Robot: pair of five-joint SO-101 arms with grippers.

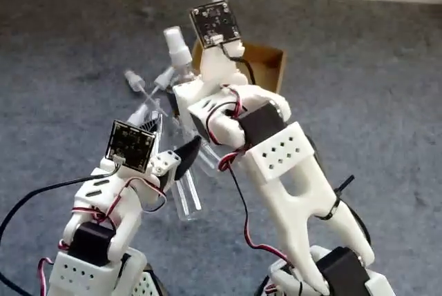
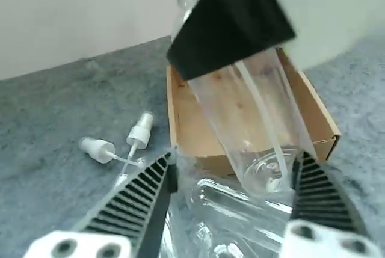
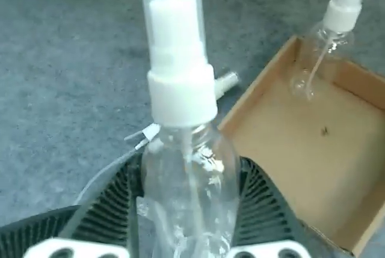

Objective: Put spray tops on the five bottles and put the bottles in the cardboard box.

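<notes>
My right gripper [image 3: 189, 193] is shut on a clear bottle [image 3: 186, 174] that carries a white spray top [image 3: 179, 71]; I hold it upright above the carpet, next to the cardboard box [image 3: 260, 97]. In the high view this held bottle [image 1: 179, 49] stands left of the cardboard box [image 1: 268, 61]. My left gripper [image 2: 234, 162] is open, its fingers on either side of the base of the held bottle [image 2: 264, 150]. A capped bottle [image 3: 314, 59] stands inside the box. Three loose spray tops [image 2: 140, 130] lie on the carpet left of the cardboard box [image 2: 316, 113].
Clear uncapped bottles [image 1: 185, 196] lie on the grey carpet between the two arms, one bottle [image 2: 225, 210] directly under my left gripper. The loose spray tops [image 1: 136, 82] lie beyond them. Open carpet spreads to the left and right.
</notes>
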